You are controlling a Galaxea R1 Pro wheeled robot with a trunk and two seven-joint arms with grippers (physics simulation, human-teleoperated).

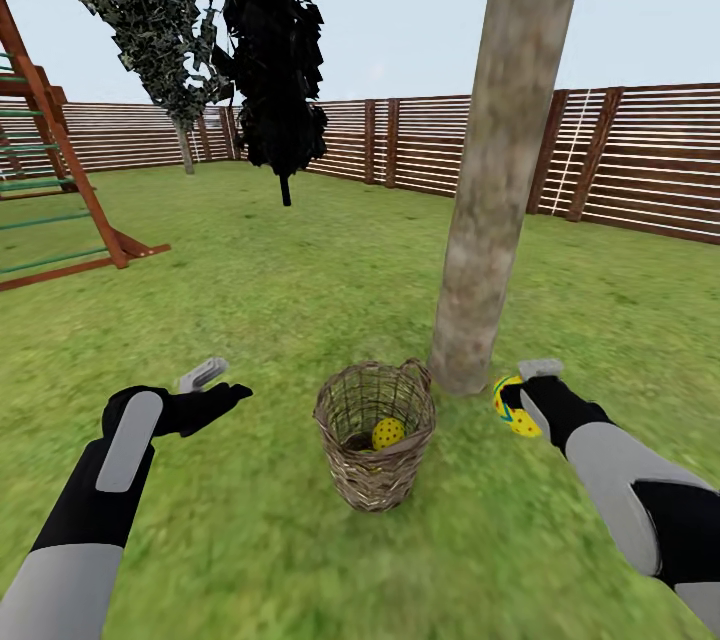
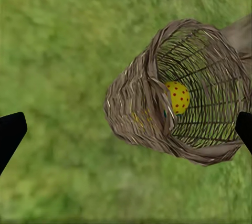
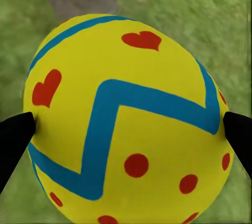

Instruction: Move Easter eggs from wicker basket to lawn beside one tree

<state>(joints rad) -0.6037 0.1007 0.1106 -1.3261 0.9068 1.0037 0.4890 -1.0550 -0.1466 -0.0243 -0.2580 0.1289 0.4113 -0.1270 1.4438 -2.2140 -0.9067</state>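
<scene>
Wicker basket stands upright on the lawn, just in front of the tree trunk. One Easter egg lies inside it; the basket's depths are dim, so a further egg may be hidden. Right gripper is clamped on a second egg, held low beside the trunk's base. Left gripper hangs with fingers spread and empty, off to the basket's left, well apart.
</scene>
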